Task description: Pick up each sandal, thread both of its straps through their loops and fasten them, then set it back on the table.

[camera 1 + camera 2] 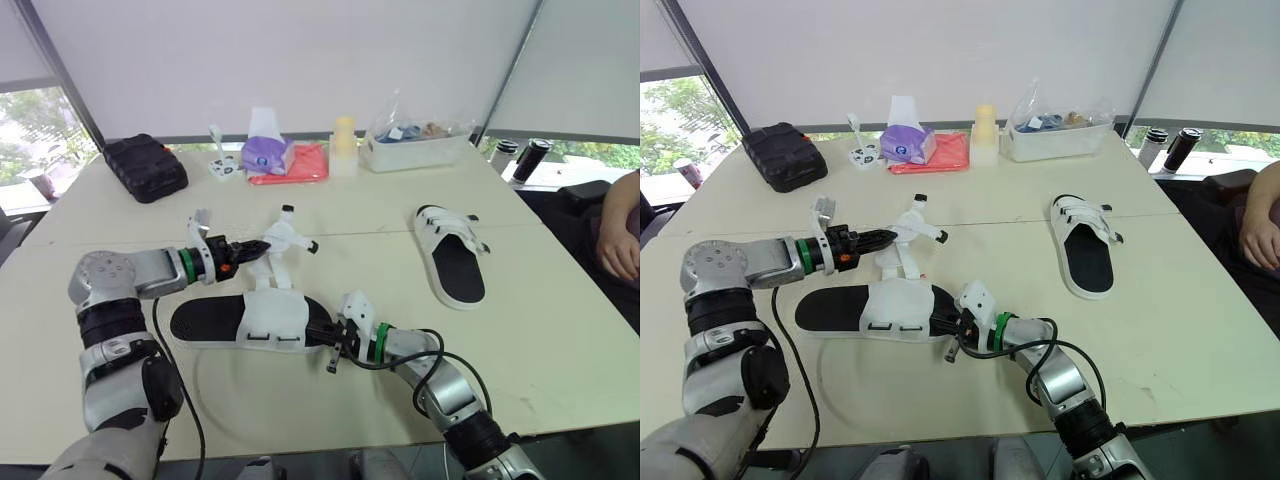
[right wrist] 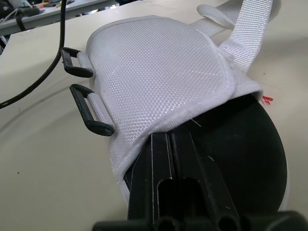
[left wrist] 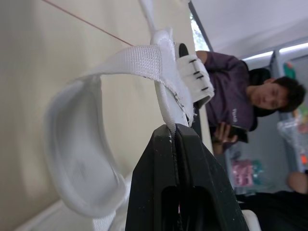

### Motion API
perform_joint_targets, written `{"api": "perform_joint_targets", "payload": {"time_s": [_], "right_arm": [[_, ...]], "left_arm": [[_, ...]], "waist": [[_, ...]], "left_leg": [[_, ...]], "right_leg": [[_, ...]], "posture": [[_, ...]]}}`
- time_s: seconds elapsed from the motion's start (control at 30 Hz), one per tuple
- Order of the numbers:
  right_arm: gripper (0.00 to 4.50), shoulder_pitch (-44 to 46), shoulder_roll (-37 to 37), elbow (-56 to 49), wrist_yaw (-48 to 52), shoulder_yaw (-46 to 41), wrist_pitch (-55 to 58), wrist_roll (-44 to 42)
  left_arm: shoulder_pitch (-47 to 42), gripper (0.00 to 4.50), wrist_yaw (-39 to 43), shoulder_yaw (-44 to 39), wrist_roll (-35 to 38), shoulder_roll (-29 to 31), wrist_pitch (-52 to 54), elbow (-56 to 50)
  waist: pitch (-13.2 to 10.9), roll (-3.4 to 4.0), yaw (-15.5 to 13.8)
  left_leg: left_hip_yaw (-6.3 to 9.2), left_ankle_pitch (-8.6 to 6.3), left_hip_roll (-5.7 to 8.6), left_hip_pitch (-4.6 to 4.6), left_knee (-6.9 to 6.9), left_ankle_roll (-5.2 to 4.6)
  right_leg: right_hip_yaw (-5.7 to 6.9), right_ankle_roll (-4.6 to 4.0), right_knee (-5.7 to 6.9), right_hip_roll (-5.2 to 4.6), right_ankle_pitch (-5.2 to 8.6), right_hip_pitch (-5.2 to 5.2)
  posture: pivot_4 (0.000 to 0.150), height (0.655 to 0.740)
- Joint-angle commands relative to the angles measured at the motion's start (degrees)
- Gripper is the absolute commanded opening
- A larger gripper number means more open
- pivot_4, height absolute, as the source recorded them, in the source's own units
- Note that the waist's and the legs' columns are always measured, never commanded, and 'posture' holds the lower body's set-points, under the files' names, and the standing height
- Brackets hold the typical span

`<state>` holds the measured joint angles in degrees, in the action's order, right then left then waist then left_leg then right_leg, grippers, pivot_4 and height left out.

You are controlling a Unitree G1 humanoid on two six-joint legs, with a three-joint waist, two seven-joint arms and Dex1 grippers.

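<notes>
The sandal (image 1: 240,322) lies flat on the table (image 1: 540,330) in front of me, between my two grippers. My left gripper (image 1: 258,248) is pinched tight on a strap (image 1: 278,240), which is drawn up and away on the sandal's far side. My right gripper (image 1: 314,333) is clamped on the edge of the white upper (image 2: 159,77). The two black loops (image 2: 89,110) sit on the upper's near edge. As I judge it, I should hold the upper firmly so the sandal cannot slide. Then I carry the strap over flat and untwisted, and line its tip up with a loop before pushing through. My left forearm reaches in level from the left, and my right lies low along the table.
</notes>
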<state>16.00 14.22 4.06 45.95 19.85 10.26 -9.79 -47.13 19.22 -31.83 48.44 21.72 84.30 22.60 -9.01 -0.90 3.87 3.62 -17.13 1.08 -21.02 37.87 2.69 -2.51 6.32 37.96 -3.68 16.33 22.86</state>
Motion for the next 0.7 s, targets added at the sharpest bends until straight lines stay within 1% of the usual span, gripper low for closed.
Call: {"api": "perform_joint_targets", "payload": {"time_s": [0.03,0.07,0.13,0.17,0.2,0.23,0.33,0.43,0.57,0.63,0.7], "right_arm": [[0.0,-0.7,0.5,3.7,-1.0,0.8,1.8,2.4],[0.0,-0.7,0.6,3.6,-1.0,0.8,1.9,2.4],[0.0,-0.9,0.7,3.4,-1.0,0.8,1.9,2.4],[0.0,-1.0,0.7,3.3,-1.0,0.8,2.0,2.4],[0.0,-1.1,0.8,3.2,-1.1,0.8,2.0,2.4],[0.0,-1.2,0.8,3.0,-1.1,0.8,2.1,2.4],[0.0,-1.5,0.8,2.7,-1.1,0.8,2.3,2.3],[0.0,-1.5,0.6,2.8,-1.2,1.0,2.2,2.3],[0.0,-1.5,0.5,2.8,-1.4,1.0,2.3,2.3],[0.0,-1.5,0.4,2.7,-1.5,1.0,2.3,2.3],[0.0,-1.6,0.4,2.7,-1.6,1.0,2.3,2.3]], "left_arm": [[0.7,1.85,2.1,2.8,-1.5,0.3,-4.6,-2.1],[0.9,2.31,2.6,3.4,-1.7,0.5,-5.2,-2.0],[1.6,3.41,3.7,5.2,-2.5,1.4,-6.5,-2.2],[2.0,3.74,4.6,6.3,-3.0,2.1,-7.2,-2.4],[2.6,4.24,6.3,7.8,-3.5,3.2,-8.1,-2.8],[3.1,4.46,8.1,9.4,-4.4,4.7,-9.8,-3.1],[1.5,4.46,13.2,15.0,-11.3,10.9,-19.9,1.9],[-1.8,4.46,18.3,19.4,-15.1,14.6,-23.6,7.8],[-2.8,4.46,26.6,23.7,-14.1,16.8,-17.3,10.3],[-2.5,4.46,27.9,24.0,-14.1,16.9,-14.6,11.8],[-2.3,4.46,27.5,23.2,-14.4,16.4,-12.6,14.9]], "waist": [[0.0,0.0,0.0],[0.0,0.0,0.0],[0.0,0.0,0.0],[0.0,0.0,0.0],[0.0,0.0,0.0],[0.0,0.0,0.1],[0.0,0.0,-0.1],[0.0,-0.04,-0.2],[0.0,-0.04,-0.2],[0.0,-0.04,0.0],[0.0,-0.04,0.1]], "left_leg": [[0.0,0.01,0.0,0.0,-0.02,0.01],[0.0,0.01,0.0,0.0,-0.03,0.02],[0.0,0.01,0.01,0.0,-0.03,0.02],[0.0,0.01,0.01,0.0,-0.03,0.02],[0.0,0.01,0.01,0.0,-0.03,0.02],[0.0,0.01,0.02,0.0,-0.04,0.02],[-0.01,0.02,0.02,0.0,-0.1,0.03],[0.0,0.11,0.08,0.02,-0.34,0.17],[0.01,0.13,0.08,0.17,-0.69,0.19],[-0.01,0.13,0.08,0.22,-0.72,0.18],[-0.01,0.13,0.06,0.21,-0.73,0.17]], "right_leg": [[0.0,0.0,-0.01,0.01,0.0,0.01],[0.0,0.0,-0.01,0.01,0.0,0.01],[0.0,-0.01,-0.03,0.01,0.0,0.0],[0.0,-0.01,-0.03,0.01,0.0,0.0],[0.0,-0.01,-0.03,0.01,0.0,0.0],[0.0,-0.01,-0.04,0.02,0.0,0.0],[0.0,-0.02,-0.06,0.03,0.0,0.02],[0.05,-0.17,-0.32,0.11,-0.12,0.01],[0.07,-0.18,-0.54,0.12,-0.11,-0.08],[0.06,-0.18,-0.56,0.13,-0.11,-0.11],[0.06,-0.18,-0.56,0.17,-0.11,-0.1]], "posture": [[0.15,0.74],[0.15,0.74],[0.15,0.74],[0.15,0.74],[0.15,0.74],[0.15,0.74],[0.15,0.74],[0.15,0.74],[0.15,0.74],[0.15,0.74],[0.15,0.74]]}}
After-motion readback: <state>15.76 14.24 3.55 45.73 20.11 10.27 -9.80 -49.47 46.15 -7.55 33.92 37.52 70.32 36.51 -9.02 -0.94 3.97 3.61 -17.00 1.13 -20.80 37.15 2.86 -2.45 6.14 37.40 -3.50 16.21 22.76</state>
